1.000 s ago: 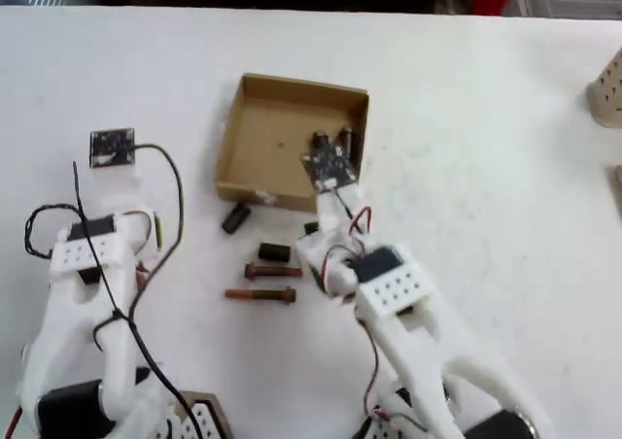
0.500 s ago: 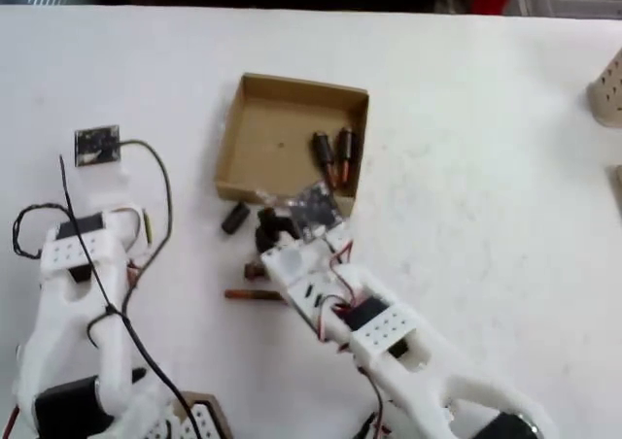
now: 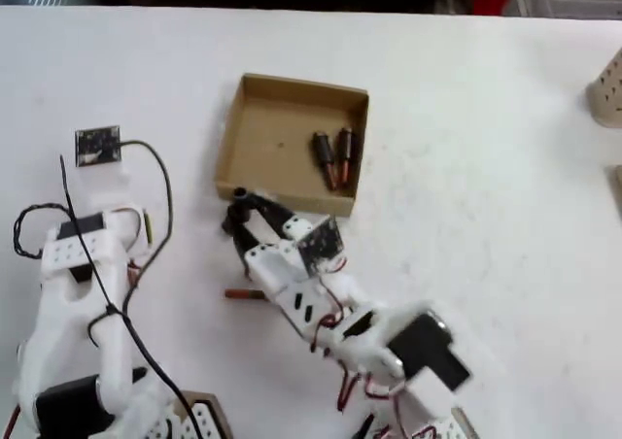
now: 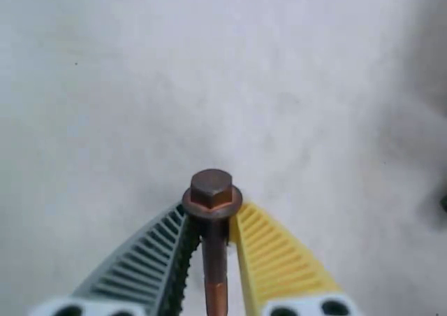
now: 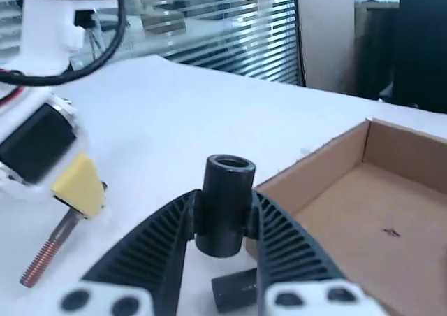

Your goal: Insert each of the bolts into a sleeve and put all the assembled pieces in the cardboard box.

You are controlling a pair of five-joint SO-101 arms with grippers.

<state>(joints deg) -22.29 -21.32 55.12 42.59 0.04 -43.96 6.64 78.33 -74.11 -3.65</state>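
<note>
Under both grippers, table [image 3: 486, 167]: white, with the work gathered around the right one.
cardboard box [image 3: 272, 143]: it sat just beyond the tips of the right gripper [image 5: 223, 211], open side up. Two assembled pieces [image 3: 325, 157] lay side by side inside, by the wall farther from the left gripper [image 4: 213, 214].
right gripper: its black fingers [image 5: 160, 239] were clamped on a dark sleeve [image 5: 229, 180], which stood upright with the open bore facing the wrist camera.
left gripper: it was off to the right gripper's side and apart from it. Its grey and yellow fingers [image 4: 272, 253] pinched a copper bolt [image 4: 211, 190] just under the hex head, and the threaded end poked out free behind them.
spare sleeve [image 5: 234, 288]: it lay on its side on the table, directly beneath the right gripper's fingers.
spare bolt [image 3: 241, 293]: it lay on the table behind the right gripper, on the side toward the left gripper, with one end hidden under the right arm [image 3: 330, 318].
step in hand: I judged it to be mating the held bolt with the held sleeve.
doing it well: I would set the thread tip and the bore on one axis before closing the gap, then feed slowly. Either part could pivot in its grip under side load. I would also keep clear of the spare sleeve below.
</note>
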